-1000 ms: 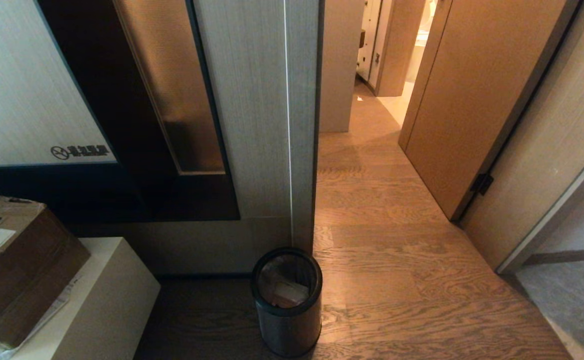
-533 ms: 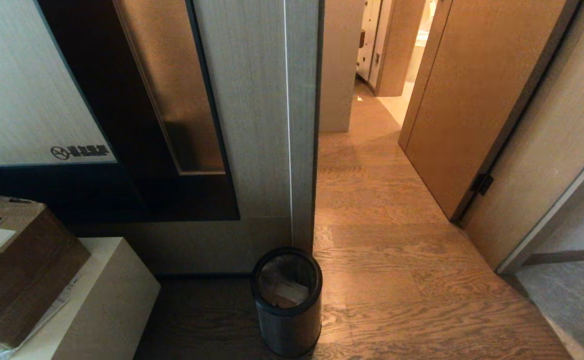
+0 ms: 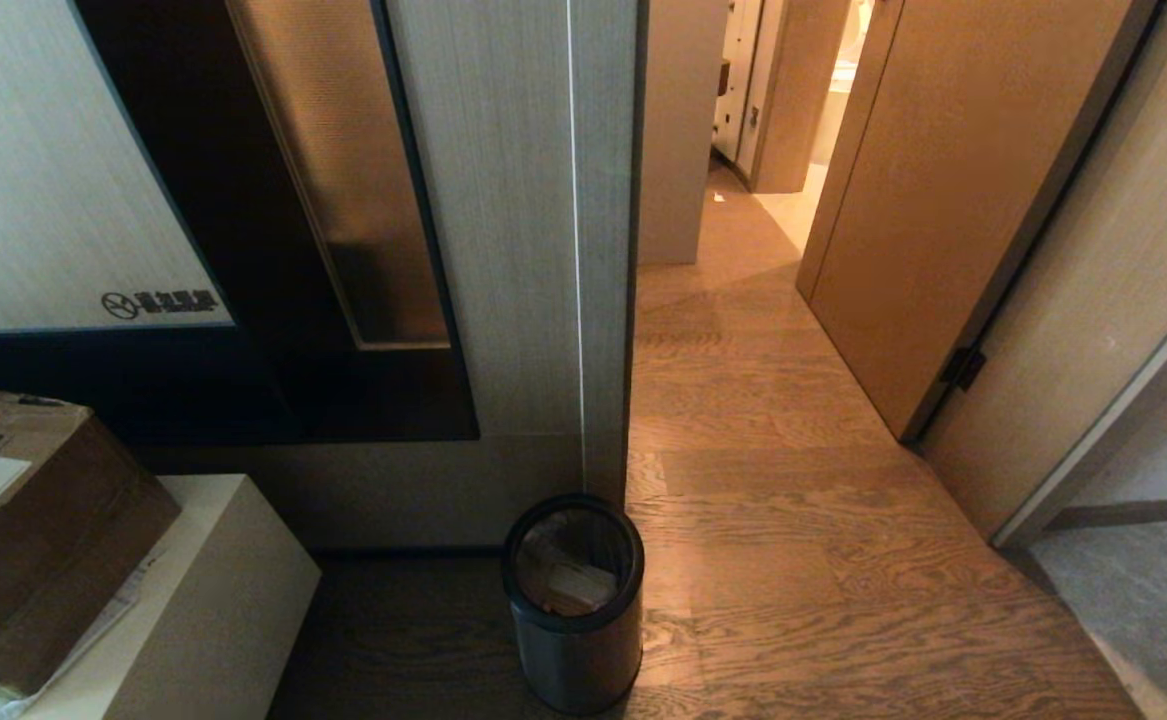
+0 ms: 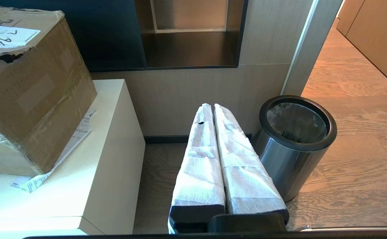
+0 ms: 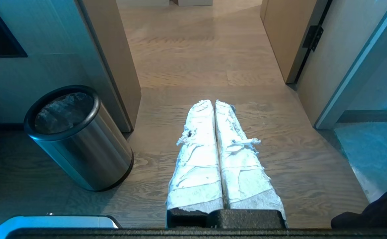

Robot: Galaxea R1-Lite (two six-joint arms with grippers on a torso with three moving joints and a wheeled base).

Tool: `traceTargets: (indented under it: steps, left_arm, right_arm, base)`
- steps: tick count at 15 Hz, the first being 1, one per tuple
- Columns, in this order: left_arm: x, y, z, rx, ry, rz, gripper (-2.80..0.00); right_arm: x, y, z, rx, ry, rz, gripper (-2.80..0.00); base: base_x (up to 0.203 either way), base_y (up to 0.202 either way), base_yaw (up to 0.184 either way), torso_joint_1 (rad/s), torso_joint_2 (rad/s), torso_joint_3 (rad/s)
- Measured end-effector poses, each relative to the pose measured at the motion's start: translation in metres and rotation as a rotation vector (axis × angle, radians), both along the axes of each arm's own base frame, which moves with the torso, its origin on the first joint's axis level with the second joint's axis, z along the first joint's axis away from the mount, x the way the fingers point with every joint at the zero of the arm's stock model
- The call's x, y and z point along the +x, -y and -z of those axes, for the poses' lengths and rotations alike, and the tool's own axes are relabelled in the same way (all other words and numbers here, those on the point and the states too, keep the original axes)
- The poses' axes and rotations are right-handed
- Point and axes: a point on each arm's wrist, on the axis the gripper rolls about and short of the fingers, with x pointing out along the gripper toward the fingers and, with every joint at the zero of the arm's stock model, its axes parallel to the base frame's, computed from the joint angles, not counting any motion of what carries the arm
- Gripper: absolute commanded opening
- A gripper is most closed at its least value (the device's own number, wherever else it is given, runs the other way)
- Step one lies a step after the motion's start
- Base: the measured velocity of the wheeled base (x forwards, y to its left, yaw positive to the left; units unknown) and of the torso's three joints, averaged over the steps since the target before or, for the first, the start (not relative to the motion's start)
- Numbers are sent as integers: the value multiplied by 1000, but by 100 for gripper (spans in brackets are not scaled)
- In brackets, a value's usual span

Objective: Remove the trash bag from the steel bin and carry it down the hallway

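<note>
Bin (image 3: 575, 600) upright on wood floor, against wall corner at hallway (image 3: 743, 330) mouth. Bag (image 3: 568, 575) inside bin, edge tucked under black rim; pale scraps show through, contents otherwise unclear. Left gripper (image 4: 213, 108) in the air short of bin, wrapped fingers pressed together, empty. Right gripper (image 5: 213, 103) over floor on bin's hallway side, fingers together, empty. Cardboard box (image 3: 23, 530) on white cabinet (image 3: 213, 600), well apart from bin.

Interior of a hotel room or similar lodging, seen at its entry. A wood-grain floor (image 3: 793, 560) runs into a narrow hallway (image 3: 733, 240) flanked by an open wooden door (image 3: 933, 200) and pale panelled walls; one wall panel bears a no-smoking sign (image 3: 159, 303). A steel bin (image 3: 575, 610) stands at the wall corner, beside a low white cabinet (image 3: 213, 610) carrying a cardboard box (image 3: 33, 540).
</note>
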Motion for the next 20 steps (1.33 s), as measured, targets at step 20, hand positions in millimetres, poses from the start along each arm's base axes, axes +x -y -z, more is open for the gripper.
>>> traceTargets:
  steps: [20]
  left_arm:
    - [0, 0, 0, 0, 0, 0, -280]
  right_arm:
    - [0, 0, 0, 0, 0, 0, -280]
  base:
    - [0, 0, 0, 0, 0, 0]
